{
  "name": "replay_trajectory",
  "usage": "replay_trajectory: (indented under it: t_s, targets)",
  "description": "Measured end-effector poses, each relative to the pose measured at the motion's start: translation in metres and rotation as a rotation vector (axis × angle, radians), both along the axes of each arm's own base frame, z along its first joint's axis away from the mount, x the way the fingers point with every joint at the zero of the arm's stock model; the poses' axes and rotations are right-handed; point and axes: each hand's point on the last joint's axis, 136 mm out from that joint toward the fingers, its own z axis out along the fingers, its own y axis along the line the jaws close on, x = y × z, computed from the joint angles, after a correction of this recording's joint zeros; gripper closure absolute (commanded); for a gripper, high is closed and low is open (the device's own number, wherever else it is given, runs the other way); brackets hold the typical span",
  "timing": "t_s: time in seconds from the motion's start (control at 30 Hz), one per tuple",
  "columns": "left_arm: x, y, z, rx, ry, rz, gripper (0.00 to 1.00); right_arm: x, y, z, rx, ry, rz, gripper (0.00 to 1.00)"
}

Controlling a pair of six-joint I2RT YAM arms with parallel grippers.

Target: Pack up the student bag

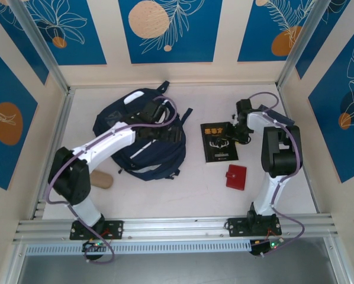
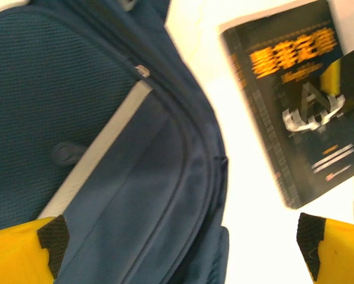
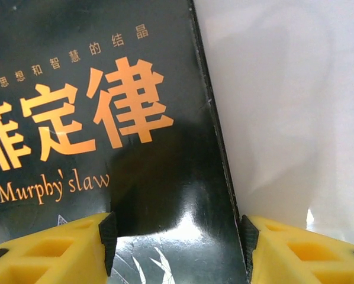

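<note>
Right, the student bag (image 1: 159, 155) is lying flat on the white table (image 1: 183, 195), and I'm calling everything off it. My left arm reaches across the bag. The left gripper (image 2: 183, 251) hangs above the bag's right edge, jaws spread wide with nothing between them. On the left wrist camera one yellow finger (image 2: 23, 248) sits over navy fabric, the other over bare table just beside the bag.

Right of the bag, near but apart from it, lies a black book (image 1: 219, 143) with orange lettering. The right gripper (image 3: 178, 239) is down at the book's edge on the side away from the bag. Its jaws are part-way apart and straddle that edge, one pad (image 3: 108, 236) over the glossy cover, the other over table. Whether it touches the book, I can't tell.

A red wallet (image 1: 236, 177) lies right of the bag, beyond the book's near corner. A tan oblong thing (image 1: 103, 178) lies just off the bag's near left corner.
</note>
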Motion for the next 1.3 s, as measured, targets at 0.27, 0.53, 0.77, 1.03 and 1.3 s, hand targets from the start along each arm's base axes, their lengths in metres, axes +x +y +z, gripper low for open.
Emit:
replay_trajectory:
  t_s: [0.27, 0.53, 0.77, 1.03, 1.3]
  targets:
    - [-0.005, -0.068, -0.017, -0.051, 0.083, -0.051, 0.30, -0.015, 0.021, 0.000, 0.050, 0.033, 0.043, 0.40]
    - [-0.013, -0.111, -0.052, -0.043, 0.165, -0.035, 0.44, -0.028, 0.019, -0.001, 0.071, 0.054, 0.024, 0.46]
    - [-0.009, -0.113, -0.081, 0.072, 0.177, 0.006, 0.47, -0.033, 0.020, -0.001, 0.082, 0.060, 0.020, 0.50]
    - [-0.010, -0.113, -0.117, 0.141, 0.228, 0.009, 0.48, -0.035, 0.022, -0.001, 0.097, 0.068, 0.020, 0.50]
    - [-0.011, -0.113, -0.124, 0.164, 0.238, 0.002, 0.51, -0.037, 0.026, 0.000, 0.120, 0.076, 0.025, 0.52]
